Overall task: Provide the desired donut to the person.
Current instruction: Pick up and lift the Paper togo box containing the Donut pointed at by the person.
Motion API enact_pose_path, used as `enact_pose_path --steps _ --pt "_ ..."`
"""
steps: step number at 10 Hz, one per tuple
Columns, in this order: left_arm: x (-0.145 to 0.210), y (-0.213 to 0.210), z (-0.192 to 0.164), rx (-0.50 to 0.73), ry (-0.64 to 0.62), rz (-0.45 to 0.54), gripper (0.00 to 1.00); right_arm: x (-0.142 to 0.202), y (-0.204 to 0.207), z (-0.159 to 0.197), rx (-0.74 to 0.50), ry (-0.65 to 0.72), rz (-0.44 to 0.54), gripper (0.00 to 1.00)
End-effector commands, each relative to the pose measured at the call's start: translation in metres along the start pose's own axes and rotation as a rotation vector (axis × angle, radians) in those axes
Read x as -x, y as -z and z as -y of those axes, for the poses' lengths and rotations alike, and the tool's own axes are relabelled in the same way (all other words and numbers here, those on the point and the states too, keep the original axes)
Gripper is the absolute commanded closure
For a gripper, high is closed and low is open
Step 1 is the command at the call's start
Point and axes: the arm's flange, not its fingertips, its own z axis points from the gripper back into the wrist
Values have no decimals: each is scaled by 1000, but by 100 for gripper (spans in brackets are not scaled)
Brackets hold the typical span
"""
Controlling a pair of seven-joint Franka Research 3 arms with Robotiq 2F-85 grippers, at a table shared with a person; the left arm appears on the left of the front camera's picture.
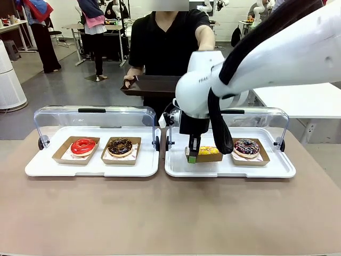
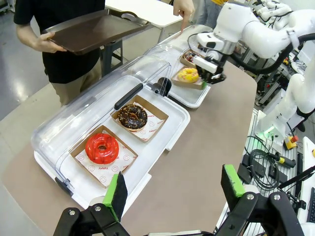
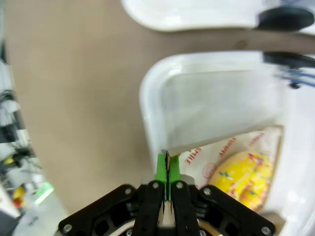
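A yellow sprinkled donut (image 1: 208, 150) (image 2: 188, 74) (image 3: 246, 177) lies in a brown cardboard tray (image 1: 213, 158) held just above the right white serving tray (image 1: 229, 169). My right gripper (image 1: 192, 156) (image 2: 206, 81) (image 3: 166, 167) is shut on that cardboard tray's near left edge, its green pads pinching the rim. The person (image 1: 168, 42) stands at the far side holding a dark brown tray (image 1: 152, 85) (image 2: 93, 32) and points a hand (image 2: 183, 10) down toward the right serving tray. My left gripper (image 2: 174, 187) hovers open and holds nothing, above the table's left end.
The left white serving tray (image 1: 90, 168) holds a red donut (image 1: 83, 146) and a chocolate donut (image 1: 120, 147). A chocolate sprinkled donut (image 1: 246, 146) sits right of the yellow one. Clear lids (image 1: 96, 114) stand raised behind both trays. Bare tabletop (image 1: 160, 213) lies in front.
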Motion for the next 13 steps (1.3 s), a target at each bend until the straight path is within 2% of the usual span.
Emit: enact_pose_path --steps 1,2,3,4,6,9,11,12,13 --pt "0 -1 1 7 5 12 0 -3 -35 -38 -62 13 -18 100" --pt "0 -1 1 7 5 12 0 -8 -48 -53 -126 -8 -20 100" --pt "0 -1 1 7 5 12 0 -11 -62 -65 -137 -22 -35 100" --pt "0 -1 1 7 5 12 0 -17 -84 -82 -109 -41 -50 100" --pt "0 -1 1 7 5 12 0 -38 -139 -114 -61 -78 -10 100" --pt "0 -1 1 7 5 12 0 -67 -218 -134 29 -98 8 100" --pt "0 -1 1 7 5 12 0 -77 -236 -129 55 -110 11 100" --pt "0 -1 1 7 5 12 0 -73 -233 -119 44 -137 3 100" --pt "0 -1 1 7 5 12 0 -64 -240 -140 52 -128 46 100"
